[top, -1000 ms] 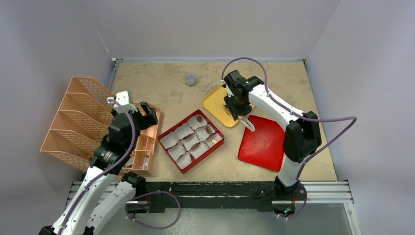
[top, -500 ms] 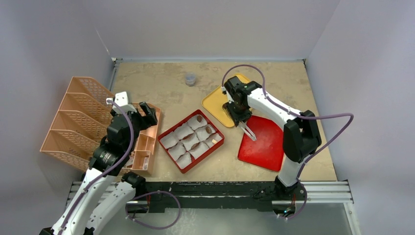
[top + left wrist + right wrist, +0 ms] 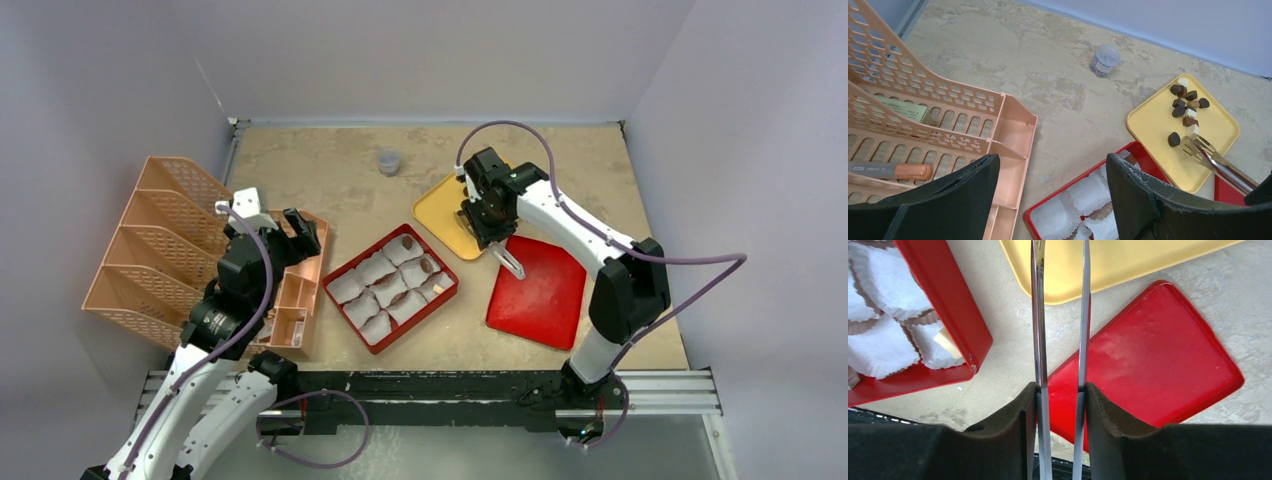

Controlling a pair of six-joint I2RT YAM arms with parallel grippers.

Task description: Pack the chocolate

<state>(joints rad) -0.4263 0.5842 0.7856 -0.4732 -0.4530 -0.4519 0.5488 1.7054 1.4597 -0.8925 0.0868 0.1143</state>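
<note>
Over the yellow tray (image 3: 440, 212), right arm (image 3: 562, 216) (clasping tongs (image 3: 1038, 340)) reaches.

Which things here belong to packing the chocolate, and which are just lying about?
Job: chocolate on the yellow tray; red box with paper cups; tongs in the right gripper; red lid, probably.
Lying about: peach file organiser; marker in it; small jar.
</note>
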